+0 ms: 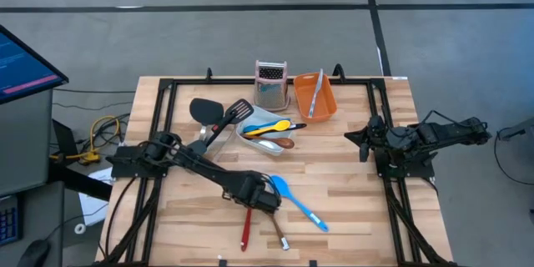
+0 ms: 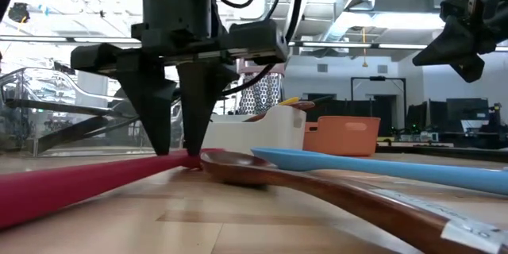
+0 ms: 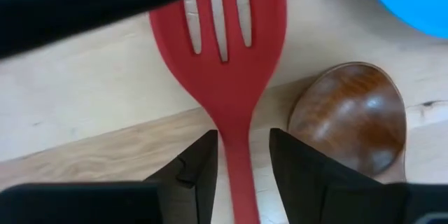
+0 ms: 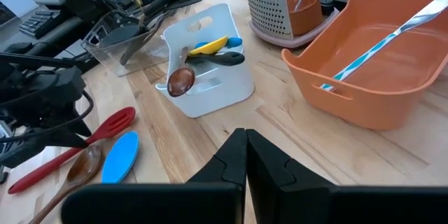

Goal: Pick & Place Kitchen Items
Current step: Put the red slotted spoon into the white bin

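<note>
A red slotted turner point(image 3: 224, 63) lies flat on the wooden table near its front edge. Beside it lie a wooden spoon point(image 3: 350, 115) and a blue spoon point(image 1: 299, 204). My left gripper point(image 3: 243, 161) points down over the turner, open. Its two fingers stand on either side of the turner's neck, just below the slotted head, with a narrow gap on each side. In the low view the fingertips point(image 2: 168, 147) reach down to about table level. My right gripper point(image 4: 246, 154) is shut and waits at the table's right side point(image 1: 360, 138), holding nothing.
A white tub point(image 1: 269, 133) with yellow, blue and wooden utensils stands mid-table. Behind it are a steel grater point(image 1: 270, 83) and an orange tub point(image 1: 314, 96) holding a blue-handled tool. Black spatulas point(image 1: 213, 117) rest in a clear tub to the left.
</note>
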`<act>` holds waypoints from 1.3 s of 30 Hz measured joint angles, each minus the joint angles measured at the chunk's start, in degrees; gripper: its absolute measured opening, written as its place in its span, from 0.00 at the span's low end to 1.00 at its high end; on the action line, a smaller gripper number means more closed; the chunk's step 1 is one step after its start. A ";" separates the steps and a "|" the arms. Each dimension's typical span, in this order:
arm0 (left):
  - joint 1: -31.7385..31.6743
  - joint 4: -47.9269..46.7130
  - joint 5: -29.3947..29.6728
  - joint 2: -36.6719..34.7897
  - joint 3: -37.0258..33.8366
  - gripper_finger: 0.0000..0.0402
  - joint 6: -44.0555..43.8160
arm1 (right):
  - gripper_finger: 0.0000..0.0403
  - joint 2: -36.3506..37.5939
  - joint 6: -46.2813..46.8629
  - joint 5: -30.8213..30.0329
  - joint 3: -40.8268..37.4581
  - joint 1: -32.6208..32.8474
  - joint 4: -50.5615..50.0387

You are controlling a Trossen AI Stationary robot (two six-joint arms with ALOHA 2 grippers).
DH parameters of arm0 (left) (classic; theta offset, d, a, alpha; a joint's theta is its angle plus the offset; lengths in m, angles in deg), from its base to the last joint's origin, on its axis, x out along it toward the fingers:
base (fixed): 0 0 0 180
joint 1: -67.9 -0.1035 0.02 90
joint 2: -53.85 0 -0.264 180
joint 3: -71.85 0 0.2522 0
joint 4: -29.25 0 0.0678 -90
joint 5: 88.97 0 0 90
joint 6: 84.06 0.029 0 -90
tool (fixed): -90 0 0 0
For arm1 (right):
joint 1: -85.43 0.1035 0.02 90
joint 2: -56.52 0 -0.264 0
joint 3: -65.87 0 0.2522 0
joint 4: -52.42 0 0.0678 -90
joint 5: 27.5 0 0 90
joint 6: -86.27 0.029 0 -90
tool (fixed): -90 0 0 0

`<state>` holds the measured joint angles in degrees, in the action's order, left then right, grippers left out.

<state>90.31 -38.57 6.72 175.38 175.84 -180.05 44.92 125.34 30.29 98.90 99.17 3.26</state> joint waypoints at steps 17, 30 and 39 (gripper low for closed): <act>0.15 0.13 0.00 3.80 0.21 0.29 1.70 | 0.00 -0.01 0.00 0.02 0.00 0.00 -0.15; 0.20 0.34 1.79 3.99 0.02 0.15 3.20 | 0.00 -0.02 0.00 0.02 0.00 0.00 -0.15; 1.32 0.72 1.53 3.93 0.02 0.05 4.55 | 0.00 0.00 0.00 0.00 0.00 0.00 -0.15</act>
<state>91.63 -37.85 8.26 179.31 175.87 -175.50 44.92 125.34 30.29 98.90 99.17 3.11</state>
